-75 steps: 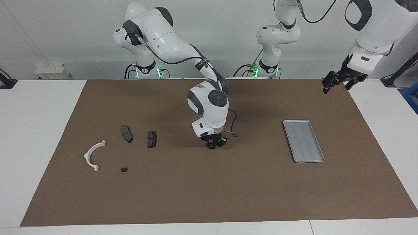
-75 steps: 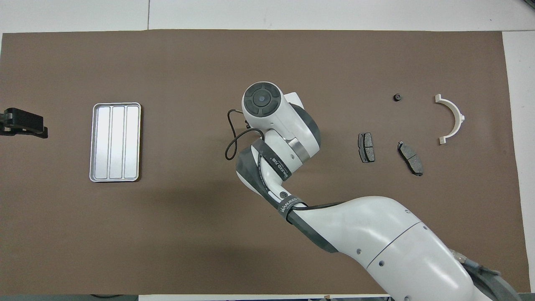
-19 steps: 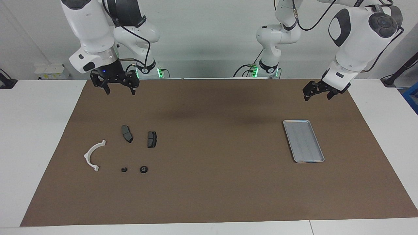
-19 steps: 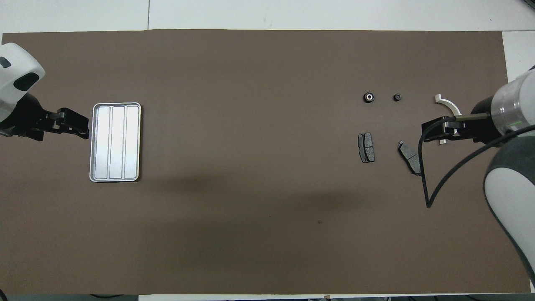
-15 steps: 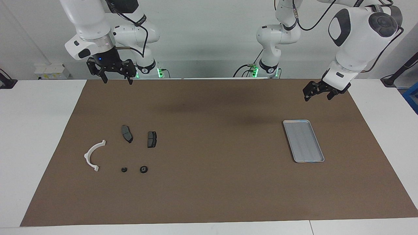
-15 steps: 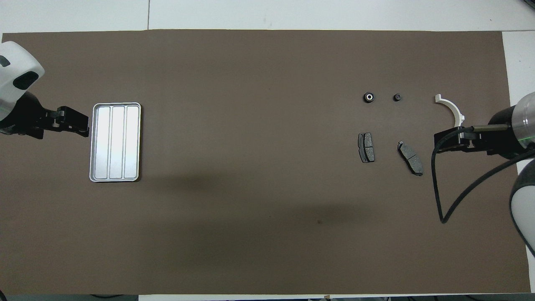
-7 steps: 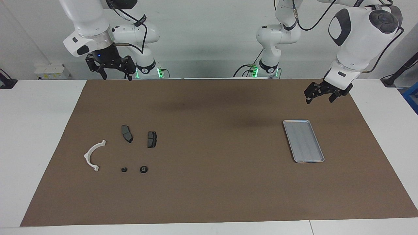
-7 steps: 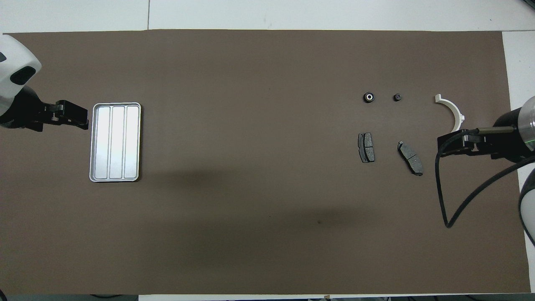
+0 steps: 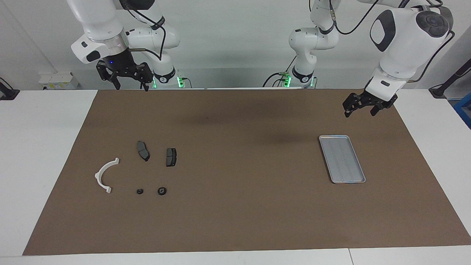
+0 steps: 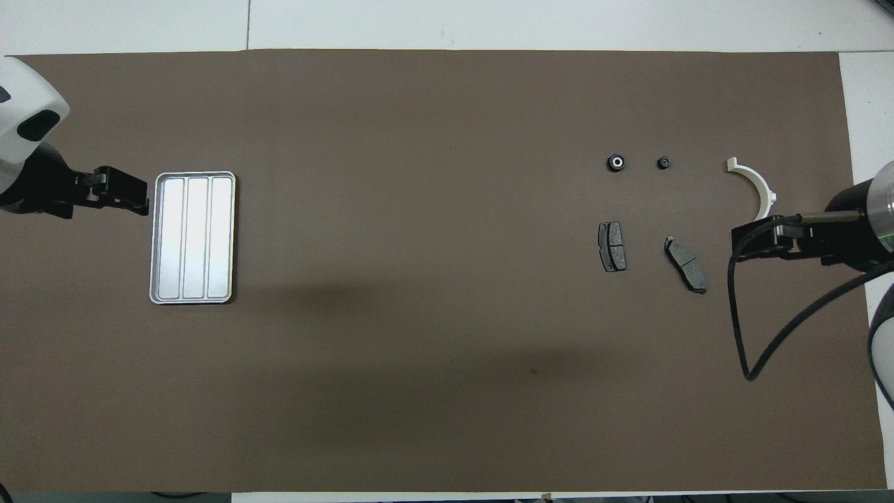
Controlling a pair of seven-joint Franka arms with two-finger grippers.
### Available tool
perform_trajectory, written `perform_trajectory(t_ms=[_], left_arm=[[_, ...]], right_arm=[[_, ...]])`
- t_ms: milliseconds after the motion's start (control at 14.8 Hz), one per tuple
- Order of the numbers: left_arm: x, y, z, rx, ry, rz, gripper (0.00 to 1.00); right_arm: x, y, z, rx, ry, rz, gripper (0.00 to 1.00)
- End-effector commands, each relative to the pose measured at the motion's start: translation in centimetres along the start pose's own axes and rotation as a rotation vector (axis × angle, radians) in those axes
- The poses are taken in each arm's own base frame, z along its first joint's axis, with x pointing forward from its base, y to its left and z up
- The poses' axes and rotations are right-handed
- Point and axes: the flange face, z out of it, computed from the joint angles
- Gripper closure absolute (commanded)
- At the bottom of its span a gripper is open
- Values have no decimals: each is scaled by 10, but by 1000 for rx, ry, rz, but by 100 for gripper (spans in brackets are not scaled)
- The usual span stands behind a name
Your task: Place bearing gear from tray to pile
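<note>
The bearing gear (image 9: 162, 191), a small black ring, lies on the brown mat beside a smaller black part (image 9: 140, 191); it also shows in the overhead view (image 10: 615, 162). Both lie with the pile: a white semicircular bracket (image 9: 105, 175) and two dark brake pads (image 9: 143, 151) (image 9: 171, 157) nearer to the robots. The silver tray (image 9: 342, 159) at the left arm's end holds nothing. My right gripper (image 9: 131, 87) is open, empty and raised over the mat's edge by its base. My left gripper (image 9: 360, 112) is open and empty, raised over the mat near the tray.
The brown mat (image 9: 239, 206) covers most of the white table. The bracket (image 10: 758, 188), pads (image 10: 612, 246) (image 10: 686, 264) and small part (image 10: 664, 163) show in the overhead view, with the right gripper (image 10: 744, 246) and its cable over that end.
The right arm brought the bearing gear from mid-table, left it beside the small black part, then rose back toward its base. In the last half second nothing visibly moved.
</note>
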Motion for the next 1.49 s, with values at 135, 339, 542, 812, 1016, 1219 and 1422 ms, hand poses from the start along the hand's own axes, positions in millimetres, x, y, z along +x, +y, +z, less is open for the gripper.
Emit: perform_trajectory(t_ms=[135,339,542,812,1016,1219,1422], left_arm=[[-8,1,0,-14,9,20,0],[-7,2,-1,-14,13,21,0],[-8,2,0,-14,9,21,0],[-8,8,0,-13,7,29,0],[-9,12,1,-13,6,38,0],[-9,12,2,-13,6,38,0],[-9,10,2,-13,6,35,0]], right_arm=[[-3,-2,-9,24,7,11,0],[-4,1,-12,26,16,16,0],[-4,2,-12,29,15,15,0],[-1,8,-13,31,26,23,0],[3,6,-12,34,44,22,0],[4,5,-10,34,41,20,0],[4,5,-10,34,41,20,0]])
